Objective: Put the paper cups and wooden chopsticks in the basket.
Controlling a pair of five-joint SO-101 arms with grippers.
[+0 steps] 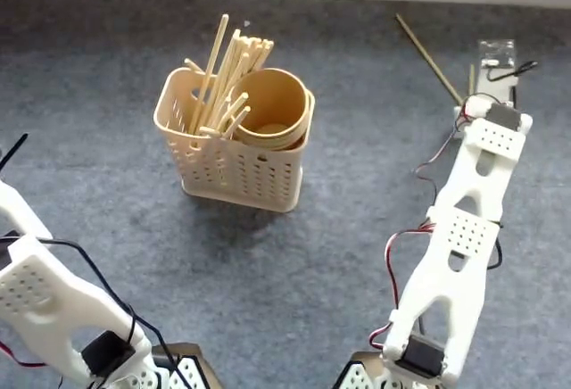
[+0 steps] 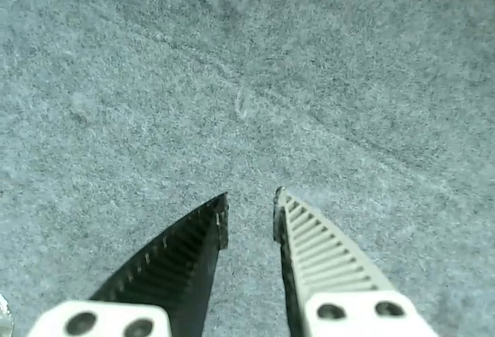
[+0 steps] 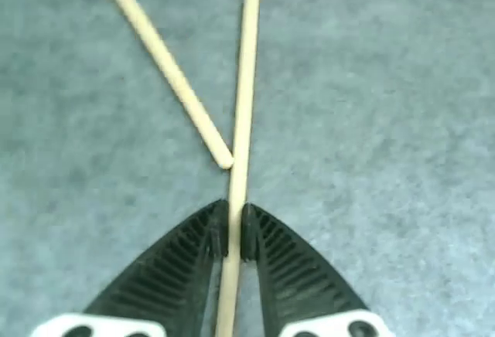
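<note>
Right wrist view: right claw (image 3: 233, 233) is clamped on a wooden chopstick (image 3: 247, 74) lying along its axis; a second chopstick (image 3: 158, 66) is seen touching it, slanting upper left.

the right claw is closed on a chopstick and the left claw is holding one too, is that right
Not quite. The right claw is shut on a chopstick, but the left claw holds nothing: the left wrist view shows it open over bare carpet.
</note>
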